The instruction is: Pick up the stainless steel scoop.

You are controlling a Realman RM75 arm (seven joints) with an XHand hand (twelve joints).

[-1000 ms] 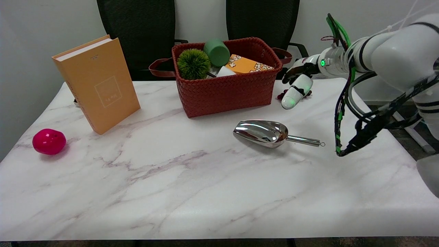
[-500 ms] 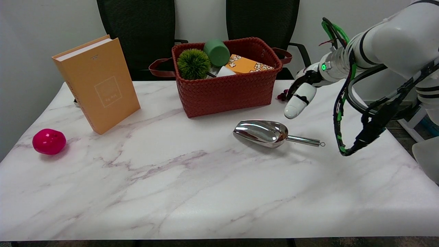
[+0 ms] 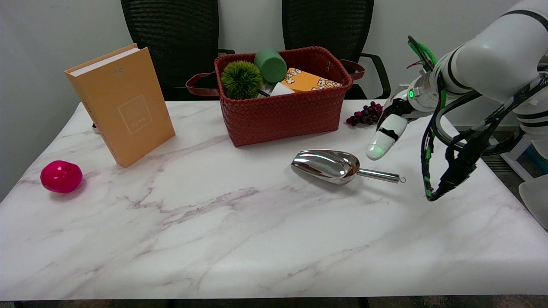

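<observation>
Just above the scoop [image 3: 338, 166] handle, right hand [image 3: 387, 134], grasp state unclear, bare marble table [image 3: 257, 239] in front.

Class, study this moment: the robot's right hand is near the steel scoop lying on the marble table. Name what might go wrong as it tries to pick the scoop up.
1. The stainless steel scoop has a thin, smooth handle lying flat on the table; fingers may slip and push it away.
2. The right hand hangs above the handle's end, apart from it; a slight misjudgement may miss it.
3. The grapes lie close behind the hand and might get knocked.
</observation>
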